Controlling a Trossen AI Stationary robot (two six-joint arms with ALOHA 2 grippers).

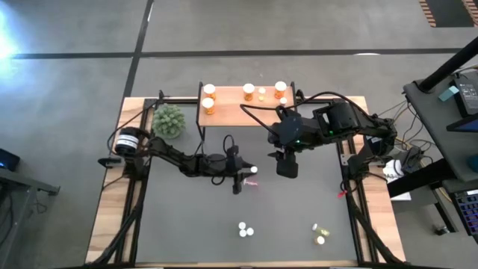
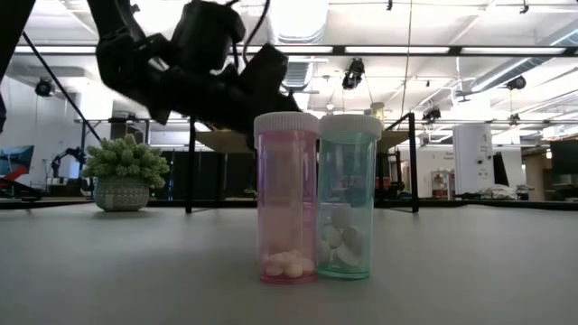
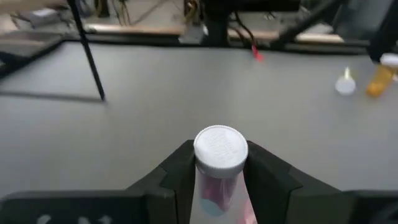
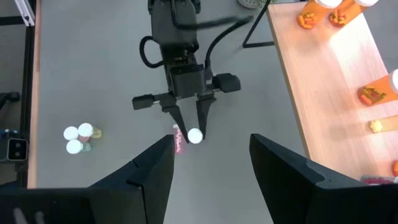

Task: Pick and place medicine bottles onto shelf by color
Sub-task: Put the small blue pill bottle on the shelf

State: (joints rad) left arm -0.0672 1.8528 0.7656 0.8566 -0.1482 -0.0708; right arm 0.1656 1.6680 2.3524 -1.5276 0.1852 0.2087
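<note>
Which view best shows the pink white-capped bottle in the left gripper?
Left wrist view: the pink white-capped bottle sits close-up between the left gripper's fingers. Right wrist view shows it smaller; the high view, tiny; the low view, not identifiable.

Grey concrete floor [image 1: 299, 30] with dark seam lines fills upper frame. Cluttered desk [image 1: 448, 104] at right edge. Low view: open lab, ceiling lights [image 2: 298, 18] top centre, white pillar [image 2: 471, 158] right.

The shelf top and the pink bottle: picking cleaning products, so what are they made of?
Shelf top: looks like light wood with a matte finish and faint grain, possibly laminate. Pink bottle: probably translucent tinted plastic, since pills show through it; its white cap looks like ribbed opaque plastic.
</note>
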